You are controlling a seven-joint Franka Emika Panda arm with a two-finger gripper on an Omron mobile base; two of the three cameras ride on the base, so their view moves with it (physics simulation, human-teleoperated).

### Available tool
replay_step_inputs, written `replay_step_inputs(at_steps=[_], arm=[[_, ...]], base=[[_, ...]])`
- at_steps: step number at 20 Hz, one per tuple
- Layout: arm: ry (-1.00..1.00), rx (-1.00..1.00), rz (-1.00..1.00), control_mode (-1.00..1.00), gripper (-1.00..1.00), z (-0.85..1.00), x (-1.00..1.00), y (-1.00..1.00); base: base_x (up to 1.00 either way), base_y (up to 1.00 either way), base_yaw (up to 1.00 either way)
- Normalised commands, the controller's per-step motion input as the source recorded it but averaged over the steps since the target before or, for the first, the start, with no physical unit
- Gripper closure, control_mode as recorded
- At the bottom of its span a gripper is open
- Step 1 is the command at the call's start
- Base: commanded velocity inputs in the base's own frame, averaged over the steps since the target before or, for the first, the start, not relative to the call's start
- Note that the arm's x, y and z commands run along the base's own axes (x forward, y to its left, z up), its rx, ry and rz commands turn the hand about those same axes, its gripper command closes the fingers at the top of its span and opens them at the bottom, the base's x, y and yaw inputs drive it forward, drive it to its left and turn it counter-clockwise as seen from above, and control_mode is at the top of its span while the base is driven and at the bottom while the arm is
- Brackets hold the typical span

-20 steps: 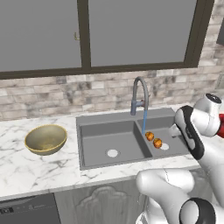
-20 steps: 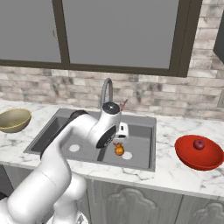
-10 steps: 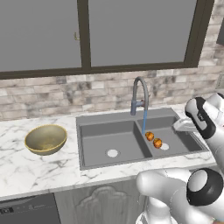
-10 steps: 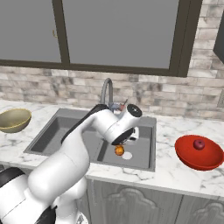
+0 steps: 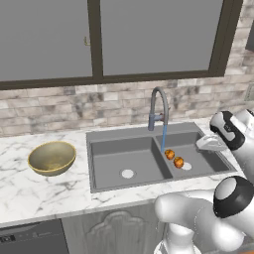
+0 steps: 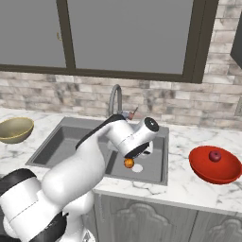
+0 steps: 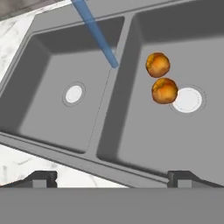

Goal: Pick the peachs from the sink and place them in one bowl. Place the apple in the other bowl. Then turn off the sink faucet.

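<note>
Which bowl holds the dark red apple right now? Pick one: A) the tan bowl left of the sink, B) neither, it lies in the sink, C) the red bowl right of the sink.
C: the apple sits inside the red bowl on the counter right of the sink.

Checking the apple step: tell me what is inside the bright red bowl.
One small dark crimson apple sits inside the bright red round bowl on the marble counter. The bowl's floor is in open view, and nothing else lies in it.

Matt grey sink, veined marble counter, glossy red bowl.
</note>
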Motion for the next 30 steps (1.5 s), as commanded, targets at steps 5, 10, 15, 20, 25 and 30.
replay_step_inputs(at_steps=[5, 10, 15, 20, 25, 30], arm=[[0.00, 0.00, 0.00, -1.00, -1.00, -0.44, 0.32, 0.13], [0.00, 0.00, 0.00, -1.00, -1.00, -0.41, 0.25, 0.03], [0.00, 0.00, 0.00, -1.00, -1.00, -0.26, 0.23, 0.00], [0.00, 0.00, 0.00, -1.00, -1.00, -0.12, 0.20, -0.07], [0.00, 0.00, 0.00, -1.00, -1.00, -0.23, 0.22, -0.19], [0.00, 0.00, 0.00, -1.00, -1.00, -0.34, 0.24, -0.11]], base=[[0.00, 0.00, 0.00], [0.00, 0.00, 0.00], [0.00, 0.00, 0.00], [0.00, 0.00, 0.00], [0.00, 0.00, 0.00], [0.00, 0.00, 0.00]])
